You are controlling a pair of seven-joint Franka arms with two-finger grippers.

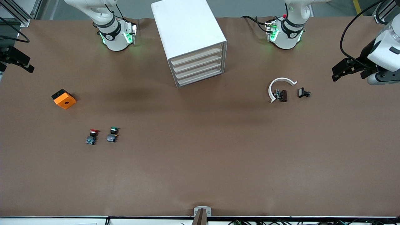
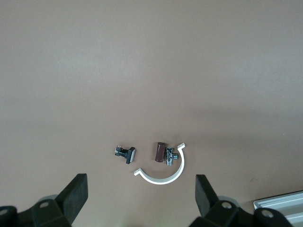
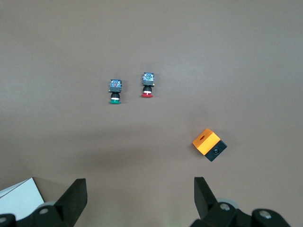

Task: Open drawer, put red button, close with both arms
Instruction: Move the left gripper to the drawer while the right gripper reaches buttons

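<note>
You have the red button (image 1: 92,136) lying on the brown counter (image 1: 200,162) toward the right arm's end, a tiny push-button with a round red cap, a black body and a blue-grey base block. Its green-capped twin (image 1: 113,134) lies just beside it, apart from it, on the side toward the counter's middle. An orange block (image 1: 63,98) with a black far side and a hole in its top sits farther from the front camera than both buttons, closer to the counter's edge at the right arm's end.

Your right gripper (image 1: 18,59) hangs over that edge of the counter, its fingers (image 3: 73,198) spread wide and holding nothing. Your left gripper (image 1: 345,69) hangs over the left arm's end of the counter, fingers (image 2: 75,194) likewise released and touching nothing. Near it lie a white half-ring (image 1: 279,87), a small brown-and-metal part (image 1: 280,95) touching the ring's inner side, and a small black clip (image 1: 303,92) just beside them.

The white drawer cabinet (image 1: 190,40) stands between the two arm bases, all four drawers pushed in, their fronts angled toward the left arm's end. A broad stretch of bare counter lies between the buttons and the cabinet, and another across the strip nearest the front camera.
</note>
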